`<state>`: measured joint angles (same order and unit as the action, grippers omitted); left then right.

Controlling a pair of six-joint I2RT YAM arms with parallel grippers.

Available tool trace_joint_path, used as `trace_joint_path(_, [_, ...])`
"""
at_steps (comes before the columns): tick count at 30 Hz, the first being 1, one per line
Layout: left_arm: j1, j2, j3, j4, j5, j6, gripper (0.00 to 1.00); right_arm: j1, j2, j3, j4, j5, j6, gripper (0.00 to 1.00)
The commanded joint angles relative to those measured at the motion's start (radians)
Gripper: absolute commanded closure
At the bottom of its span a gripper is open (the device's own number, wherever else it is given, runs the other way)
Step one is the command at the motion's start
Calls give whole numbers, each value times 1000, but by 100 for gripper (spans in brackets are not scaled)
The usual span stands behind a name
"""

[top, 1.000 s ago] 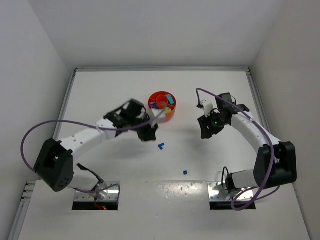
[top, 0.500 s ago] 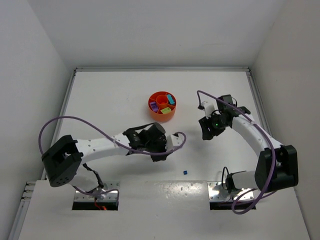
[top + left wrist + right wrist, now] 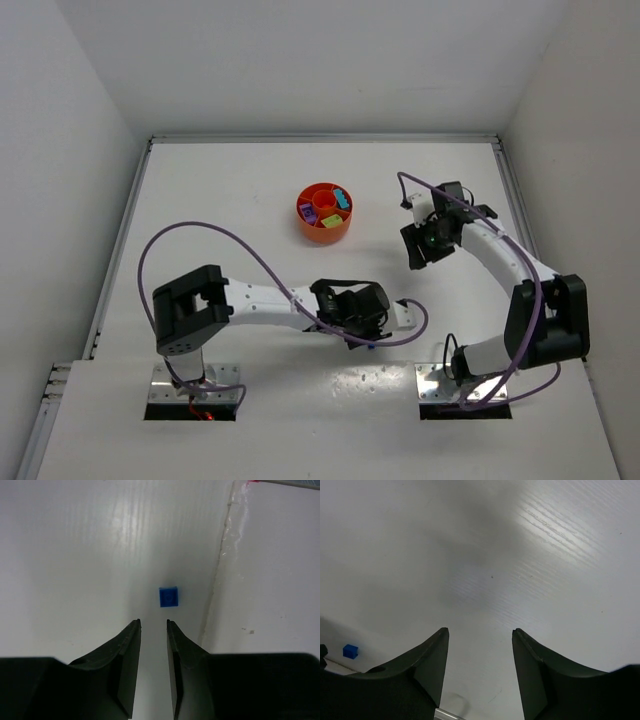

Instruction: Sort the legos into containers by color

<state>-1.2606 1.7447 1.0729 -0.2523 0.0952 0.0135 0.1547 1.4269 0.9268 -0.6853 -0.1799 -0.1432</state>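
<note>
Currently on the pick-up step, judging by the left wrist view: left hand (image 3: 152,622) hovering over the white bench (image 3: 75,555), empty and set to a narrow gap, aimed toward a small square blue plastic brick (image 3: 169,596) lying flat just ahead and slightly right of that gap. Next move, probably: shift a touch right, open a little wider, descend to straddle the brick, then pinch and carry across to the round orange plastic bowl with wedge compartments (image 3: 322,236), well apart near the middle of the bench and holding several coloured pieces (image 3: 331,220). Worth minding: a rough seam (image 3: 220,580) in the bench surface running just beside the brick, liable to snag the hand on the way down. Right hand (image 3: 480,632) hanging to the right of the bowl, spread fairly wide, gripping nothing, well out of the way.
</note>
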Motion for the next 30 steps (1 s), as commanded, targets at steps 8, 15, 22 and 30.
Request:
trace_joint_path(8, [-74,91,113,-42,-48,-18,58,-18,79,86,-14,8,37,37])
trace_joint_path(15, [-85,139,143,-51,-37,-9,55,-27,89,86,-14,8,37,36])
trace_joint_path(22, [-85,182,171,-51,-55,-9,55,-27,107,104,-23,-10,37,36])
trace_joint_path(30, [-63,225,191,-61,-32,2,61,-27,107,104,-23,-19,37,36])
